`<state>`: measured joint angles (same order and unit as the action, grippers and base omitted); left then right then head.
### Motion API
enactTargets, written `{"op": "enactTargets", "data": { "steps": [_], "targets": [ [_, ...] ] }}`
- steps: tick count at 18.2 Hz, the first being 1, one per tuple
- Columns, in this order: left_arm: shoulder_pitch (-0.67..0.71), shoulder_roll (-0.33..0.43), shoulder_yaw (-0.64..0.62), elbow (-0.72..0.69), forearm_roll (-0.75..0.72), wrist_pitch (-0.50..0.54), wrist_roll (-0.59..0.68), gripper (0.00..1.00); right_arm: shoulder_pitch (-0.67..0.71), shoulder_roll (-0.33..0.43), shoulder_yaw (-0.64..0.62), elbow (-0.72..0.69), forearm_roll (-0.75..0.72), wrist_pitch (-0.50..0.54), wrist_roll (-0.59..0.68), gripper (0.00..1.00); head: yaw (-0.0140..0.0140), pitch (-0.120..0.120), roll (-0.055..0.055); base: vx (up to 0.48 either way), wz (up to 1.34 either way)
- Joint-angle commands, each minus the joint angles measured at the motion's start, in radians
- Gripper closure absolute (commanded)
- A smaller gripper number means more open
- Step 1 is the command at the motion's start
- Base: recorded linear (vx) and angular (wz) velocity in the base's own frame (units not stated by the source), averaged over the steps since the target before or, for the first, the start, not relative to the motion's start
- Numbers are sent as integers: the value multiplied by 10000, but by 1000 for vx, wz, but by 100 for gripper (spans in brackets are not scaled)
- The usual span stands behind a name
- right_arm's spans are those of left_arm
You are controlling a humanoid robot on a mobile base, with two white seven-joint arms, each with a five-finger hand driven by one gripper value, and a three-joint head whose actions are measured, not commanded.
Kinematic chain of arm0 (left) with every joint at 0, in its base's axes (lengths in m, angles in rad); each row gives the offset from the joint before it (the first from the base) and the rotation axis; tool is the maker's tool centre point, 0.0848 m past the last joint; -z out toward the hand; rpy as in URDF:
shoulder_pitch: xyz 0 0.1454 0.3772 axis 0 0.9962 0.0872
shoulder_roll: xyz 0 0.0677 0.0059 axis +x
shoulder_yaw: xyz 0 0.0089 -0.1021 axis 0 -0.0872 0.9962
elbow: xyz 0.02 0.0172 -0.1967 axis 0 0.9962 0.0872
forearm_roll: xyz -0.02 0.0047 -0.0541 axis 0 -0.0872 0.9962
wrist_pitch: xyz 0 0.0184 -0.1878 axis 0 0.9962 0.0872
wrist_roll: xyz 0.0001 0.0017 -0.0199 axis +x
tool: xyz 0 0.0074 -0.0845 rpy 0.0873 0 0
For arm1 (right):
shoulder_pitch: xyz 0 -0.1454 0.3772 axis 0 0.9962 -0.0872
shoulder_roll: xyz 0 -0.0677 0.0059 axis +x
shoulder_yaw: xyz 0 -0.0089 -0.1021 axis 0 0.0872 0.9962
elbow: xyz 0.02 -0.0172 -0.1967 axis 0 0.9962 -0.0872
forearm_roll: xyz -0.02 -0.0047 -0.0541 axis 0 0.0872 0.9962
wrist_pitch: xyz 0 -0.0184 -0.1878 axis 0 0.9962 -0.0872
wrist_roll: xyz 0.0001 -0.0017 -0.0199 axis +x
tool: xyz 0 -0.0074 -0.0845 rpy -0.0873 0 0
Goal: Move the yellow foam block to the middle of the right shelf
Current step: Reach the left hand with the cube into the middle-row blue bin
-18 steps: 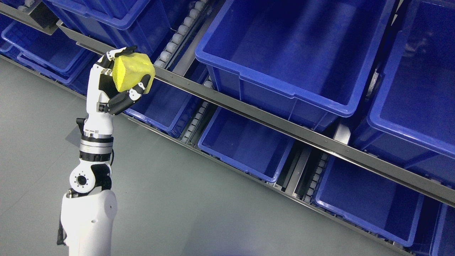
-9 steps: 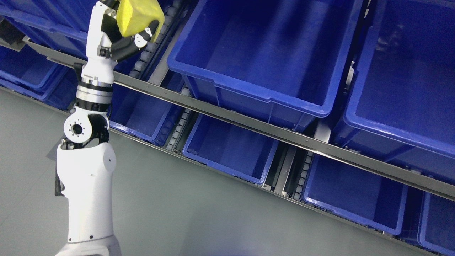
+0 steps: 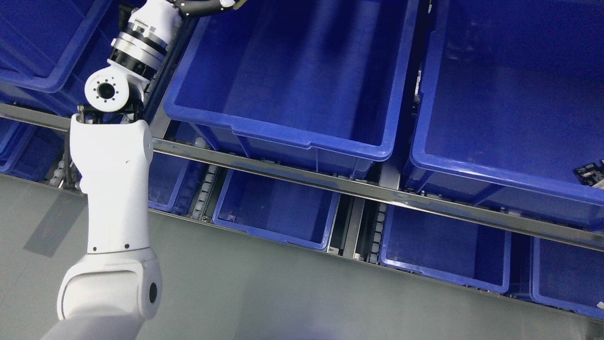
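Observation:
My left arm rises from the lower left to the top edge of the head view. Only the wrist and the lowest part of my left hand show, above the near left corner of the large blue middle-shelf bin. A thin yellow sliver of the foam block shows by one dark finger at the picture's top edge. The rest of the block and hand is cut off. My right hand is out of view.
A second large blue bin stands to the right on the same level, with a small dark object at the picture's right edge. A metal shelf rail runs below them. Smaller blue bins sit on the lower level above the grey floor.
The camera has turned, shifting the whole shelf left, its left part down and its right part up. My left arm has lifted the block up and right, from beside the rail to the picture's top edge over the middle bin.

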<state>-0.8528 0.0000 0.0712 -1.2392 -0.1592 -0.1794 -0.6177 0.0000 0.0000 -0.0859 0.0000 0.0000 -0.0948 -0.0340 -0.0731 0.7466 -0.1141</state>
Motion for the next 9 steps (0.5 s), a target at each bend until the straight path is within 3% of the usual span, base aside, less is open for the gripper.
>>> {"op": "enactTargets", "data": {
  "steps": [1,7,8,9],
  "targets": [
    [-1182,175,-1109,1532,-1888,889,-1062,99,15,-175,0,-175,31,-3,3,0,0,0,0,47,-218],
    [-1566,323,-2015,1547,-3638,1793,-1601,97,15,-175,0,-175,31,-3,3,0,0,1,0,36,-171],
    [-1611,323,-2062,1547,-3715,1992,-1601,93,15,-175,0,-175,31,-3,3,0,0,1,0,25,-107],
    [-1733,338,-2077,1547,-3746,2298,-1585,81,15,-175,0,-175,31,-18,3,0,0,2,0,26,-101]
  ]
}}
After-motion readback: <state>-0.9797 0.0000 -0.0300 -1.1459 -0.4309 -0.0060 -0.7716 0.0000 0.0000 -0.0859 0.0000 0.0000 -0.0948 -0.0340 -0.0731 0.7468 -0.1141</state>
